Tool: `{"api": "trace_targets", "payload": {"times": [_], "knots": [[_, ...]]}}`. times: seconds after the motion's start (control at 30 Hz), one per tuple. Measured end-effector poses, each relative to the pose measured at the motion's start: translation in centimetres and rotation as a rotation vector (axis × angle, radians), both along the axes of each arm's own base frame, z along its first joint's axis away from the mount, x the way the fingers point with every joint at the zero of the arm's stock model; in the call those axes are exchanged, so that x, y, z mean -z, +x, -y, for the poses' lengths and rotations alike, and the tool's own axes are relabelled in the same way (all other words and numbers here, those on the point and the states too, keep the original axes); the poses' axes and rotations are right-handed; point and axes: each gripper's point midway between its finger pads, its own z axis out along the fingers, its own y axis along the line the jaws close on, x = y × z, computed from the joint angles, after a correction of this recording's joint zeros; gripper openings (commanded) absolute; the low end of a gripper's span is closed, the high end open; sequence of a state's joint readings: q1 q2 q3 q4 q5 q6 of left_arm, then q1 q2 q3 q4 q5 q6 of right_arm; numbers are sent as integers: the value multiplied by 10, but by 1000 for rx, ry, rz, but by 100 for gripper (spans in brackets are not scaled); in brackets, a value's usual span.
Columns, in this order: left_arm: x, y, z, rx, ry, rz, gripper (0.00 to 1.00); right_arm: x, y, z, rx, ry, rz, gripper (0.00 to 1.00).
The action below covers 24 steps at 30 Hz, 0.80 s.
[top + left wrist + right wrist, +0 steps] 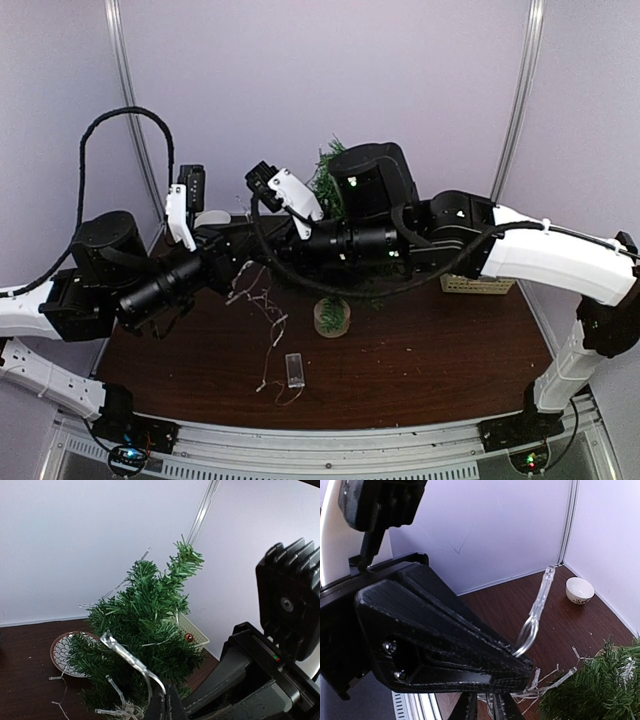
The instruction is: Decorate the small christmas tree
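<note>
Now, item one: the small christmas tree (326, 182). I see it upright near the middle of the dark wood-grain table (450, 350). It has bristly dark green needles and a pointed tip, and its short pale round base (332, 318) shows below the right arm, which crosses in front of the trunk. On the left wrist view a small glossy reddish-brown bauble (188, 637) sits in the pale basket behind the branches, at 6 o'clock from the tip.

Item two: a light string (266, 312) of thin clear wire with small pale bulbs. It trails loosely on the wood at 9 o'clock from the base. It ends in a clear rectangular battery box (294, 368) at 7 o'clock from the base.

Item three: a woven pale basket (478, 285) of rectangular shape, at 3 o'clock from the base.

Item four: a round plate (62, 652) with a scale-like pattern, lying behind the lower branches.

Item five: a small white bowl (580, 590), smooth and rounded, near the back corner.

Left gripper (165, 704): clenched, with a loop of the string pinched at its black fingertips and rising up in front of the tree.

Right gripper (487, 707): the fingers stand close together with strands of wire lying near them. I cannot tell whether they pinch anything.
</note>
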<state>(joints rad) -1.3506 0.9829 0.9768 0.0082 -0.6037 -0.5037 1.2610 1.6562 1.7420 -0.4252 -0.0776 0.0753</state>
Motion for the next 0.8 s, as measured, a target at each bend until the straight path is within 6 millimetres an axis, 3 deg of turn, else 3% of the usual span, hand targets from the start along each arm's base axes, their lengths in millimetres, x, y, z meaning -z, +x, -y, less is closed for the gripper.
{"api": "trace_targets", "payload": {"times": [0.1,0.23,0.3,0.43,0.57,0.67,0.8], "knots": [[-1,-1,0,2,-7,-1,0,2,1,-2,1,-6,-3,16],[-3,-2,1,8,-15,0,0,2,1,-3,2,-10,-8,0],[-4,-2,1,8,-20,2,0,2,1,-3,1,-10,-6,0],[-5,-2,0,2,-21,8,43,2,0,-3,-4,-11,-4,0],[-13,-2,-17,-24,-28,35,67,0,-4,-2,-28,-9,-12,0],[-24,-3,-49,-71,-51,73,74,-9,-14,2,-72,9,-20,0],[-25,-2,-97,-153,-68,102,76,-39,-33,17,-149,73,-9,0]]}}
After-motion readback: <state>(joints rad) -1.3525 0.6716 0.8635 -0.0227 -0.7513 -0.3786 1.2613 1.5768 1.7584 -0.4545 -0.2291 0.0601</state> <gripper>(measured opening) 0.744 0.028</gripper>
